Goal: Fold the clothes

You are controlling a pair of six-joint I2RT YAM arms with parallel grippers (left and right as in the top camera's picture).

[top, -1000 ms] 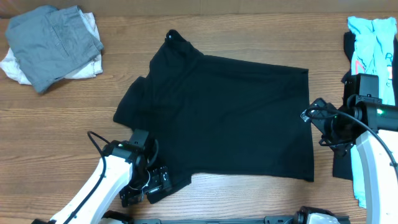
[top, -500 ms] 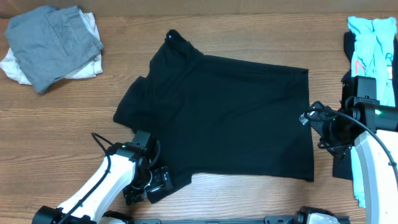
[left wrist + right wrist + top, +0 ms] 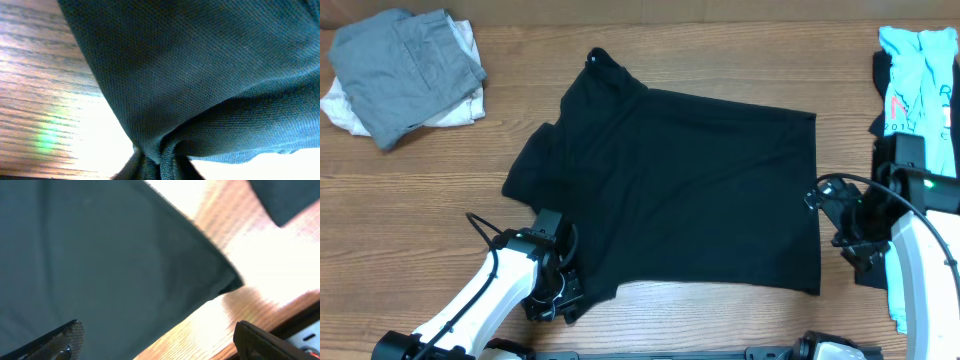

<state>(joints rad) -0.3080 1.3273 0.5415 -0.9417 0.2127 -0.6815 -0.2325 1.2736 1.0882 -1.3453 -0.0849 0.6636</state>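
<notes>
Black T-shirt (image 3: 690, 180) lay flat on the table (image 3: 420, 200) — lower-left corner newly bunched, pinched by the left gripper (image 3: 563, 297), wide a second before, likely to lift a fold. Right gripper (image 3: 830, 215) stood spread beside the right hem — empty.

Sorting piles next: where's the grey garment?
Overhead view: the grey garment lies in the picture's top-left corner, atop a white piece, left of the black T-shirt.

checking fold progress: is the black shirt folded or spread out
Spread: the black shirt lies flat on the table, only its corner bunched in the left gripper.
</notes>
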